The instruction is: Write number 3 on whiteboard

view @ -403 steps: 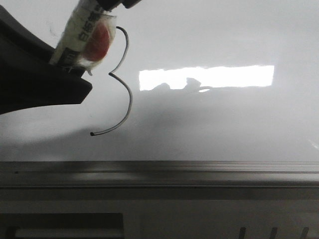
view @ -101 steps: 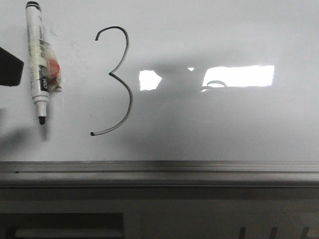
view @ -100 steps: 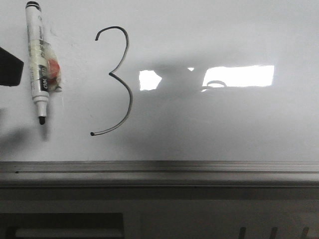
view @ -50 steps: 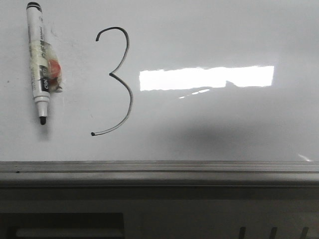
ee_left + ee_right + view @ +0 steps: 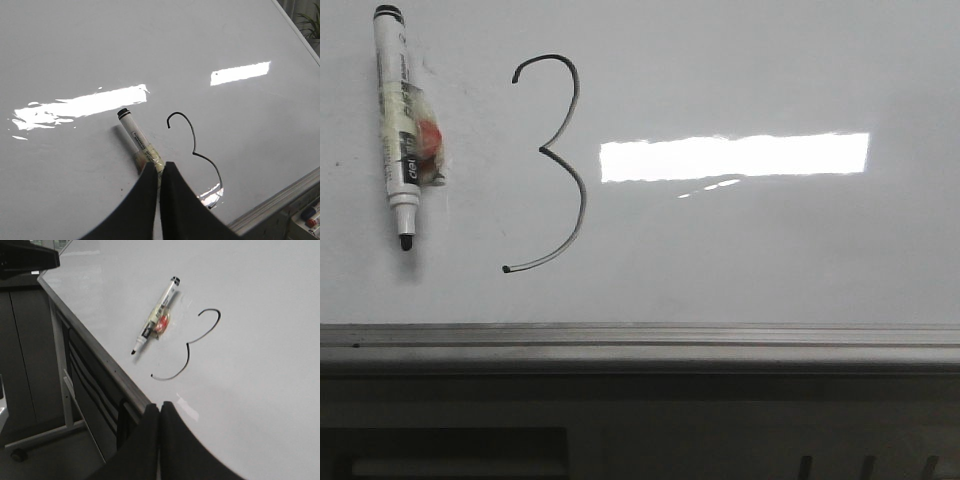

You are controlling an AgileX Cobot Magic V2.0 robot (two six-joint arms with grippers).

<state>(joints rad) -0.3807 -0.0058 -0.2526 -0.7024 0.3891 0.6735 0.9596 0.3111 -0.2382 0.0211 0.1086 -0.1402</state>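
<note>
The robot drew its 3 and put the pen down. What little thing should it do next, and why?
Probably nothing more than keeping both arms back. The number 3 looks finished on the whiteboard, with both curves drawn, and the marker pen lies free beside it. The left pincer and right pincer are shut and hold nothing, well off the board.

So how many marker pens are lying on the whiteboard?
1: a white marker pen with black tip lies flat on the glossy white whiteboard, left of the drawn number 3.

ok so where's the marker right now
In the front view the marker lies flat on the whiteboard at the far left, just left of the number 3, tip toward the near edge rail.
</note>
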